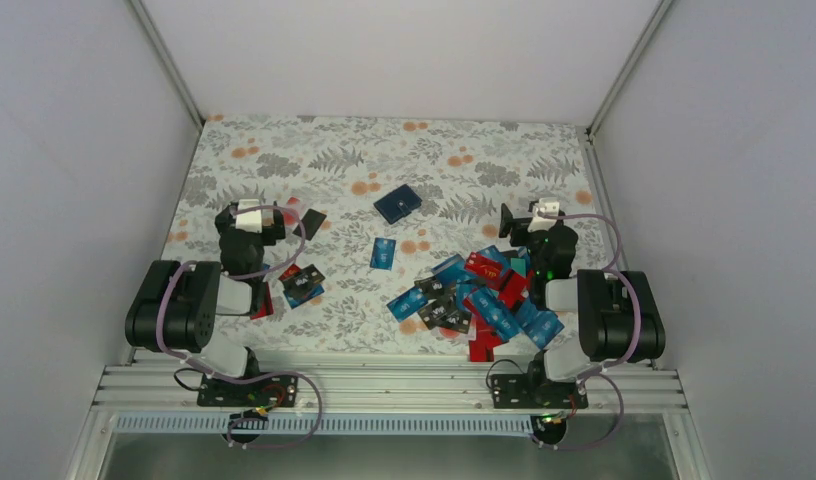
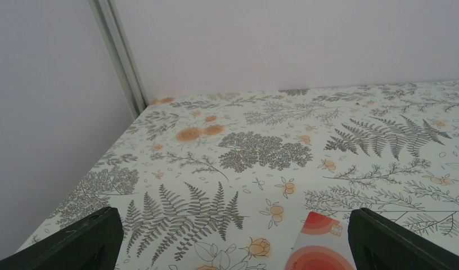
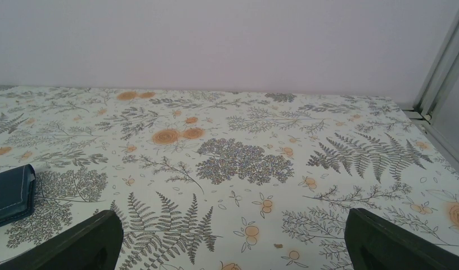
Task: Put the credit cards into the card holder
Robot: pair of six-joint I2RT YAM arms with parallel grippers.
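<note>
The credit cards [image 1: 474,295] heap beside the right arm [image 1: 604,315], card holder [image 1: 397,204] forward-left of its open, empty fingers [image 3: 75,247]; left fingers [image 2: 75,242] open too.

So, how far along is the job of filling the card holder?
Done: nothing visible; the dark navy folding card holder lies closed, alone. In hand: nothing; the left gripper and right gripper are open, empty. Left: all the thin plastic credit cards lie scattered.

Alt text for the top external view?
Overhead view of a floral-print table: a heap of blue, red and black credit cards lies by the right gripper, a few more by the left gripper, and the navy card holder sits mid-table beyond them.
</note>
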